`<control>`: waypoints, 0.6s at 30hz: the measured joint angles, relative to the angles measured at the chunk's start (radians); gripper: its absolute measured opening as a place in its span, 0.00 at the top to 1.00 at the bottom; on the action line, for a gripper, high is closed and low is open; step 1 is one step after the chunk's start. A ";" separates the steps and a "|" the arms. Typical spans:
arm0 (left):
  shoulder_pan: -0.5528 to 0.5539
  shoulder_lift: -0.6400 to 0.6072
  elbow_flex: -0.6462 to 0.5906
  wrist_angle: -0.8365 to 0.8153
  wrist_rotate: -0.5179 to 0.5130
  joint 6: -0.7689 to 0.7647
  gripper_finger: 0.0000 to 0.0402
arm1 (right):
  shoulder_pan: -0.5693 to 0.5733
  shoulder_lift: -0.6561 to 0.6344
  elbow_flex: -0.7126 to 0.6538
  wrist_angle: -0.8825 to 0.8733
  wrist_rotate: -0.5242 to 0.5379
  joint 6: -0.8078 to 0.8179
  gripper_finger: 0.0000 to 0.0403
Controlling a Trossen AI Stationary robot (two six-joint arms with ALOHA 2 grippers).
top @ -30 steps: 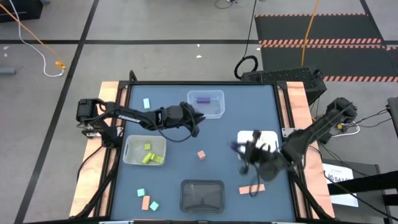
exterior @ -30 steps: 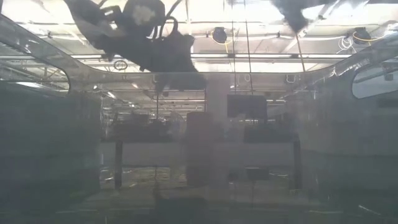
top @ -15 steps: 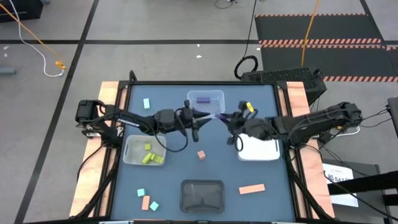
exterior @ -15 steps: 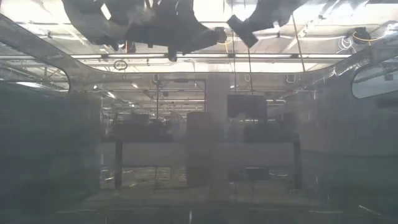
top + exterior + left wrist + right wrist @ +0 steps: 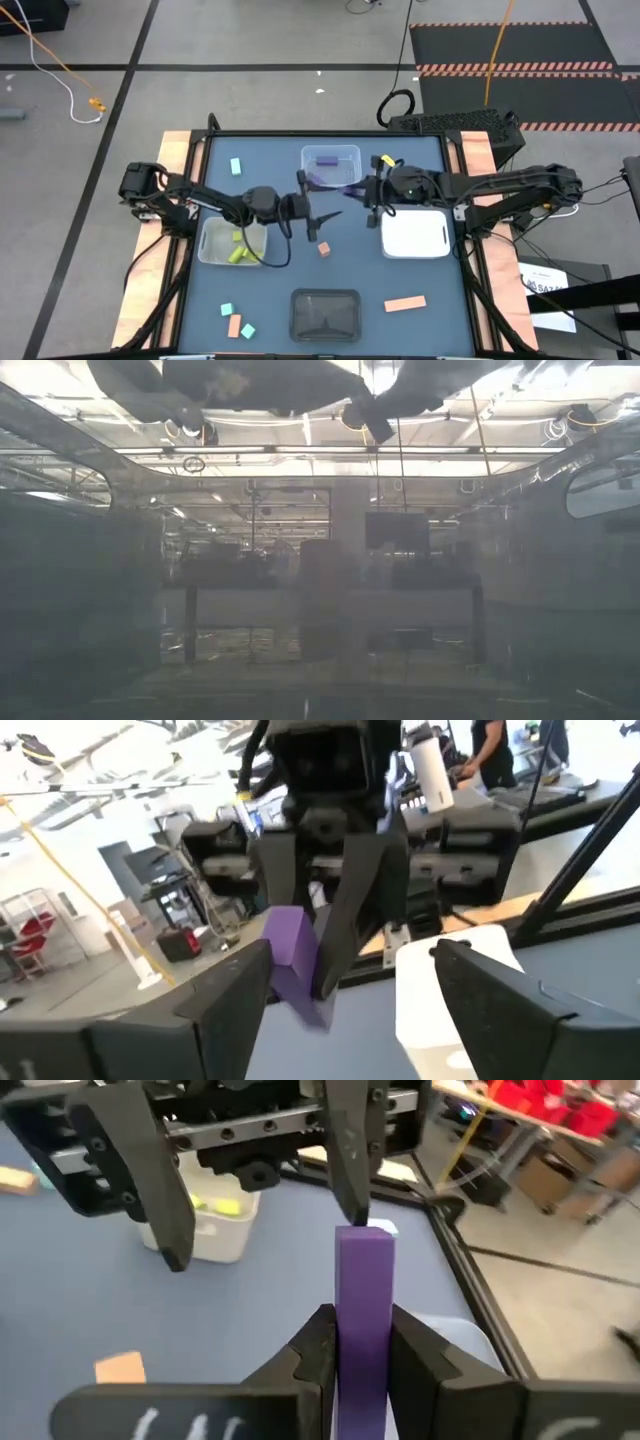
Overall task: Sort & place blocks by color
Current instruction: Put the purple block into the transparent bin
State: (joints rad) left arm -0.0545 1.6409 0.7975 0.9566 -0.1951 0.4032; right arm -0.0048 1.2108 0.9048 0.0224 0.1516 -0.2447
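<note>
Gripping purple bar [image 5: 364, 1295], right gripper [image 5: 356, 190] clenched on it, mid-table nr far edge, just beside clear tray [image 5: 331, 166]. Left gripper [image 5: 318, 207] faces it, fingers [image 5: 225, 995] spread wide, released; one finger tip at bar's far end, touching or not can't tell. Second purple bar [image 5: 325, 160] in clear tray. Yellow-green blocks [image 5: 240, 252] in translucent tray [image 5: 208, 244] nr left edge. Salmon cube [image 5: 324, 249] mid-table. Salmon bar [image 5: 405, 303] nr right front corner. Cyan block [image 5: 236, 166] nr far left corner; cyan + salmon blocks [image 5: 236, 322] at front left. White tray [image 5: 415, 238] nr right edge, black tray [image 5: 325, 315] at front edge.
</note>
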 joint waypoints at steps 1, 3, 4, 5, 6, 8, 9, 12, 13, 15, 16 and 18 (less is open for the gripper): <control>-0.004 0.000 0.000 0.009 0.001 0.000 0.28 | 0.002 0.001 -0.010 0.025 -0.011 -0.005 0.88; -0.012 0.000 0.000 0.033 0.003 -0.019 0.28 | 0.004 0.001 -0.029 0.070 -0.028 -0.021 0.88; -0.016 0.000 0.000 0.049 0.004 -0.032 0.28 | 0.004 0.001 -0.041 0.095 -0.044 -0.031 0.88; -0.018 0.000 0.000 0.066 0.005 -0.044 0.29 | 0.006 0.001 -0.052 0.116 -0.057 -0.043 0.88; -0.018 0.000 0.000 0.081 0.004 -0.054 0.30 | 0.007 0.002 -0.065 0.139 -0.072 -0.054 0.88; -0.017 0.000 0.000 0.102 0.001 -0.070 0.32 | 0.008 0.004 -0.096 0.188 -0.112 -0.066 0.88; -0.016 0.000 0.000 0.106 0.000 -0.073 0.34 | 0.008 0.004 -0.107 0.218 -0.131 -0.074 0.88; -0.019 0.000 0.000 0.105 0.003 -0.074 0.37 | 0.007 0.003 -0.126 0.293 -0.155 -0.083 0.88; -0.019 0.000 0.000 0.099 0.004 -0.077 0.38 | 0.007 0.003 -0.130 0.308 -0.156 -0.083 0.88; -0.019 0.001 0.000 0.091 0.016 -0.092 0.40 | 0.006 0.004 -0.133 0.325 -0.157 -0.085 0.88; -0.019 0.001 0.000 0.091 0.022 -0.097 0.41 | 0.006 0.004 -0.133 0.332 -0.158 -0.087 0.88; -0.019 0.001 0.000 0.092 0.030 -0.097 0.43 | 0.007 0.003 -0.133 0.341 -0.158 -0.089 0.88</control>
State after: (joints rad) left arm -0.0734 1.6417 0.7979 1.0489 -0.1650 0.3065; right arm 0.0021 1.2137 0.7723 0.3632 -0.0067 -0.3340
